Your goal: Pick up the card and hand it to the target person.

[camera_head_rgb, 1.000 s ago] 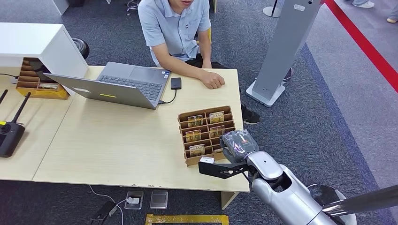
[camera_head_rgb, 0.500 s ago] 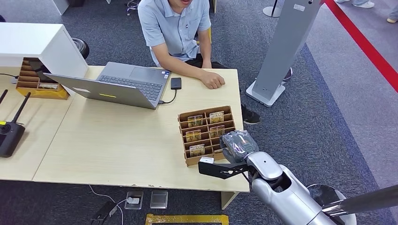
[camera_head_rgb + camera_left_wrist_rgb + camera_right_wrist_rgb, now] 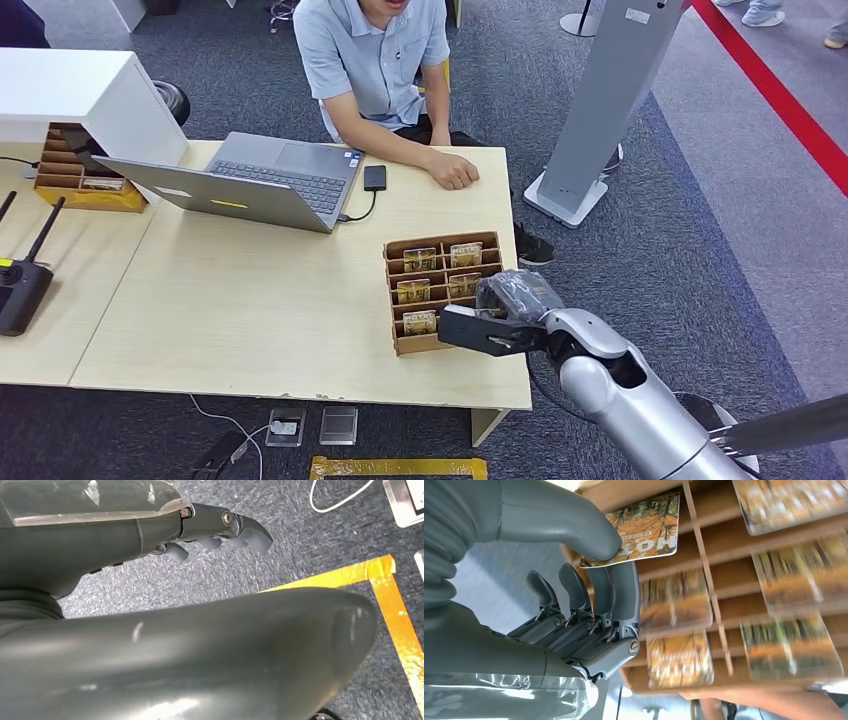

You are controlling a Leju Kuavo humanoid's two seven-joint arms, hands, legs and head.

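At the rack — right hand apparently pinching card.

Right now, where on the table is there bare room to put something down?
The widest bare patch of the table lies between the laptop and the near edge, left of the card rack. A narrower strip runs between the rack and the person's hand. It is crowded where the right hand pinches a card.

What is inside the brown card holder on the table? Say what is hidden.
The card holder has slotted rows holding several orange picture cards. The right hand pinches one card over it. In the head view that hand covers the holder's near right corner.
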